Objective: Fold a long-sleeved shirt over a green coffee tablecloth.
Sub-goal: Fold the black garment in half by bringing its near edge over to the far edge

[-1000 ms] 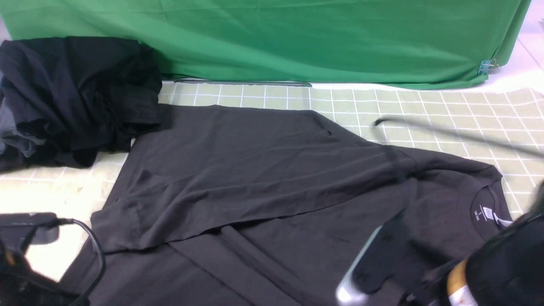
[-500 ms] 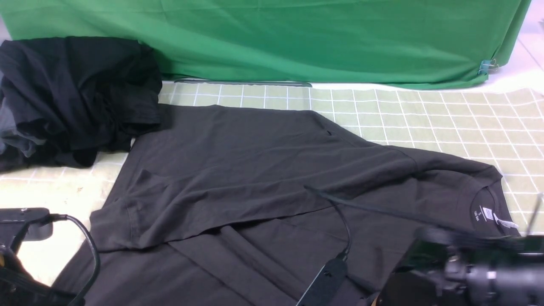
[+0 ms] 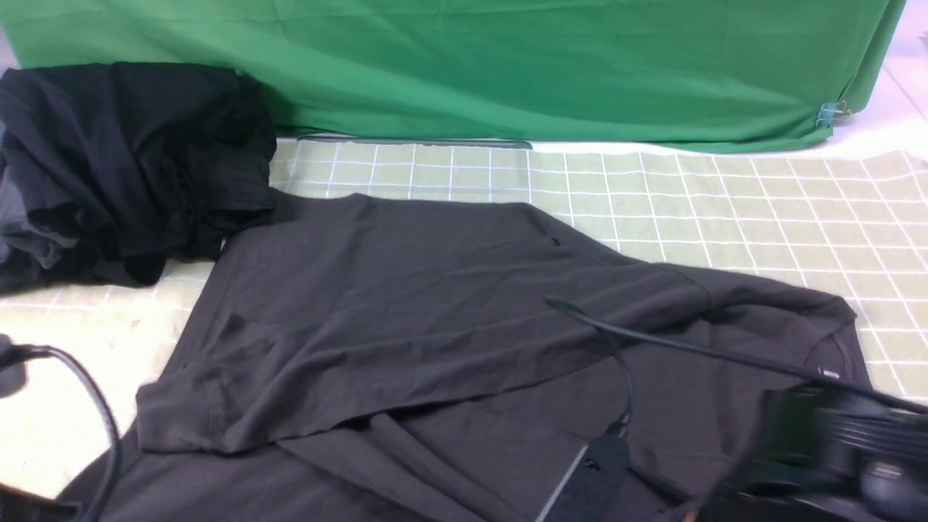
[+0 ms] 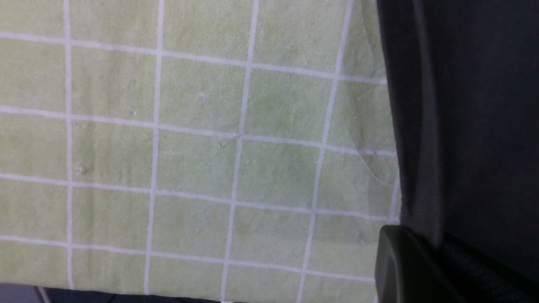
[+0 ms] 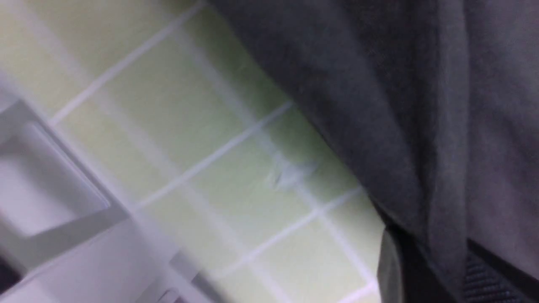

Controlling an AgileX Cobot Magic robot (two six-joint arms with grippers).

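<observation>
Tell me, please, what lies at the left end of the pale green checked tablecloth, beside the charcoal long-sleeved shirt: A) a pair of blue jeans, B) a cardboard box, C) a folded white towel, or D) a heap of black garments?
D: the front view shows a crumpled heap of black garments at the left end of the green coffee tablecloth, right beside the far corner of the long-sleeved shirt.

The shirt [image 3: 406, 304] is lying across the tablecloth [image 3: 725, 196] (collar end pointing right), a heap of garments [image 3: 123, 159] is sitting at its far-left corner, and hanging fabric [image 3: 507, 65] is standing behind.
</observation>
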